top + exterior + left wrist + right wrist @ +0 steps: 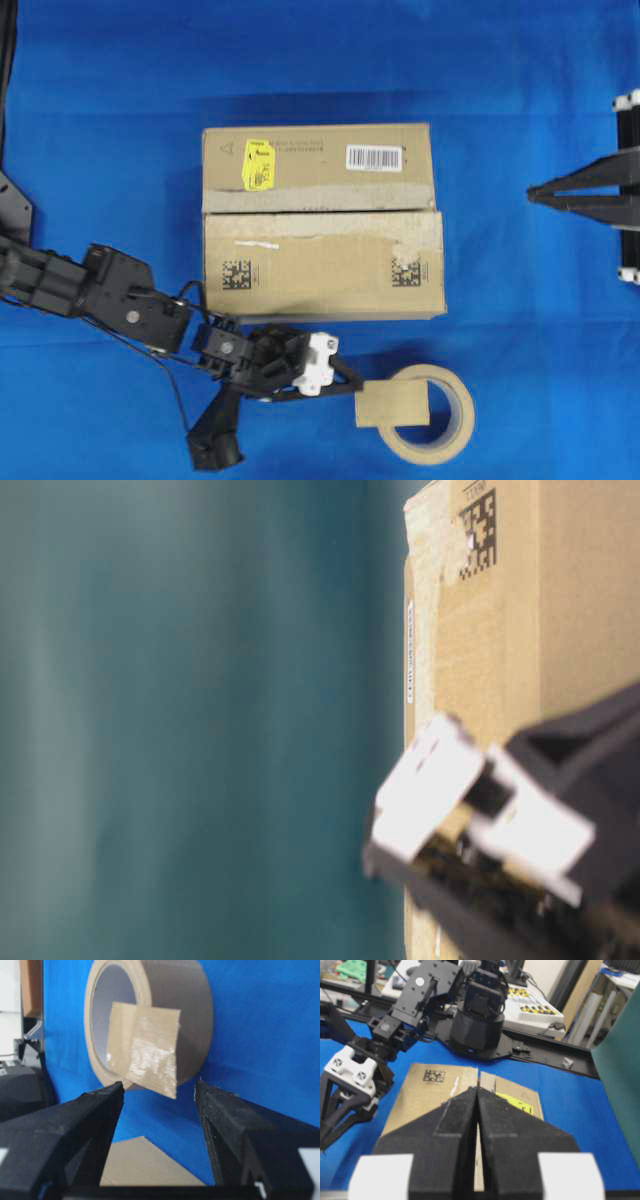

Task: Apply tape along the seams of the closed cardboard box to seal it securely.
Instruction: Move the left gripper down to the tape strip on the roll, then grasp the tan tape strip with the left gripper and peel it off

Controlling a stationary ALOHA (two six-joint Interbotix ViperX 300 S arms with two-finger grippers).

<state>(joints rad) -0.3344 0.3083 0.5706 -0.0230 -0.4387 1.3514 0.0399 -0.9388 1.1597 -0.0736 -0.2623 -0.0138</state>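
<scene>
The cardboard box (320, 255) lies mid-table with its yellow sticker (258, 165) and barcode label. Its seams (320, 211) run left to right between the two top flaps, edged by pale torn remnants. The tape (392, 405) is a short tan strip stuck by one end to the tape roll (448, 440), in front of the box. My left gripper (352, 392) is open just left of the strip. In the left wrist view the tape (145, 1047) hangs off the roll (190, 1015), its lower corner just beyond my open left gripper (159, 1087). My right gripper (535, 193) is shut and empty, off to the box's right.
The right wrist view looks past my shut right gripper (478, 1091) to the box (427, 1095) and the left arm's base (480, 1020). A flat tan patch (140, 1165) shows low between the left fingers. Blue cloth (120, 120) covers the table.
</scene>
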